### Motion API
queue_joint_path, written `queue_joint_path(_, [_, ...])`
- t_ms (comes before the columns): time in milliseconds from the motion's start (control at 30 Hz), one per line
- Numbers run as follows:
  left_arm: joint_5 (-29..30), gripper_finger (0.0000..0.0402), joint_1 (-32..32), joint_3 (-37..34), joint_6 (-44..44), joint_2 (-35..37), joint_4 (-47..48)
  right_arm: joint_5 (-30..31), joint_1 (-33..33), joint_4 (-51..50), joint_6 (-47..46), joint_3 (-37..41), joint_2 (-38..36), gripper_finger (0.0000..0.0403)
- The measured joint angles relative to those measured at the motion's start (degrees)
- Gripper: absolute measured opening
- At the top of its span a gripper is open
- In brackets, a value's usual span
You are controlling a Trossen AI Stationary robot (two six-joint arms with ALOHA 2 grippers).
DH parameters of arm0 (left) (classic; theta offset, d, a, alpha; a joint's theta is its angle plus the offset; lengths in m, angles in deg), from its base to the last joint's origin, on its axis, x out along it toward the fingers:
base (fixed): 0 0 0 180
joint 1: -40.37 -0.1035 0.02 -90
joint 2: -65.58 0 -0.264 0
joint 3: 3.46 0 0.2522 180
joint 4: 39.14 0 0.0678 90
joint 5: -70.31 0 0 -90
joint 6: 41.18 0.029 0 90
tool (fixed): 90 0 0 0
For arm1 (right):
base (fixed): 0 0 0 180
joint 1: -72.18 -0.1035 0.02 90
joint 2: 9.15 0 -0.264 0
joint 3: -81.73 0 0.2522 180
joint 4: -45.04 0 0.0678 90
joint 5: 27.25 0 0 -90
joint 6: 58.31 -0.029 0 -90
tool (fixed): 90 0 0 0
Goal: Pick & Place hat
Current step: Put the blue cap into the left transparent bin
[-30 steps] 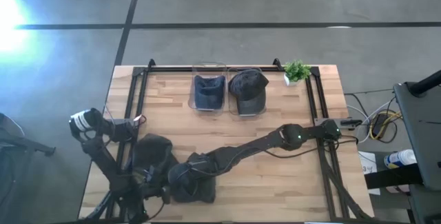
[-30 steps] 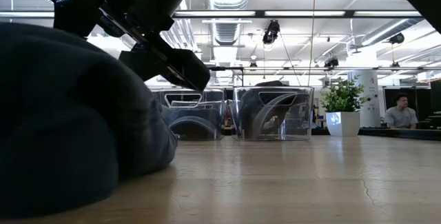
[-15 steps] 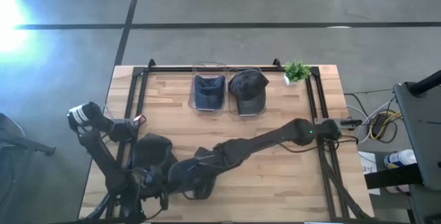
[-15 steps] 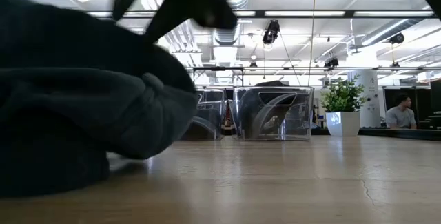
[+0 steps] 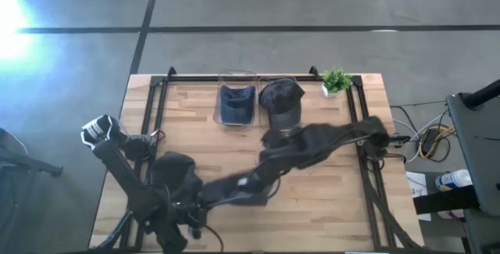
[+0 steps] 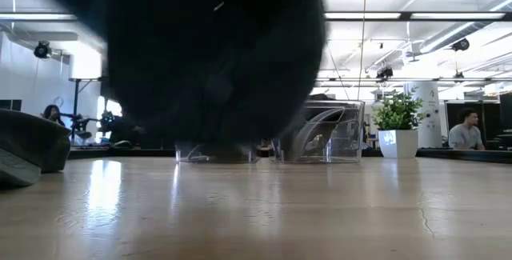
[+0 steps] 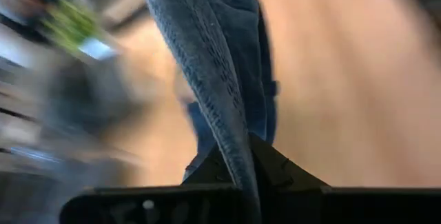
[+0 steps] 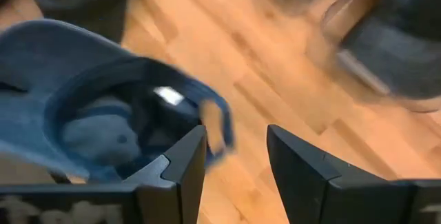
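A blue denim hat (image 5: 234, 193) hangs over the near-left part of the table. It fills the top of the low view (image 6: 216, 52), clear of the tabletop. My left gripper (image 7: 241, 165) is shut on it and shows in the high view (image 5: 195, 207). My right gripper (image 8: 234, 155) is open beside the hat's open underside (image 8: 103, 114), and its blurred arm (image 5: 312, 141) reaches in from the right. A second dark hat (image 5: 176, 168) lies on the table at the near left and also shows in the low view (image 6: 24, 144). My left gripper pinches a thin folded edge of the blue hat (image 7: 231, 138) between its two shut fingers. The cloth runs away from the fingers as a narrow ridge. The hat is lifted clear of the table.
Two clear bins stand at the far middle. The left one (image 5: 237, 105) holds a blue hat and the right one (image 5: 281, 101) holds a dark grey hat. A small potted plant (image 5: 336, 80) stands at the far right. People sit in the room beyond (image 6: 464, 128).
The blue hat has been lifted off the table and now hangs clear. My right gripper has left the hat and its arm has swung up and toward the far right. My left gripper has risen with the hat. The second hat has stayed in place.
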Motion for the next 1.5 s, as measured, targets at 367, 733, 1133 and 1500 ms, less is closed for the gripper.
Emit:
queue_joint_path(367, [9.58, 0.0005, -2.09, 5.07, 16.69, -5.83, 8.42, -0.84, -2.66, -0.15, -6.48, 10.76, -4.78, 0.0150])
queue_joint_path(733, [-7.28, 0.0010, 4.11, 0.46, 16.41, -21.44, 8.25, -9.86, -5.42, 15.75, -12.52, 34.37, -3.73, 0.0150])
queue_joint_path(1133, [-13.10, 0.0012, 7.23, 2.69, 10.54, -20.99, 8.36, -12.53, -2.98, 54.61, -14.49, 51.35, -3.83, 0.0144])
queue_joint_path(1500, [2.58, 0.0013, 4.64, 3.24, 12.24, -21.04, 7.43, -16.22, -0.65, 69.90, -11.97, 53.85, -3.89, 0.0129])
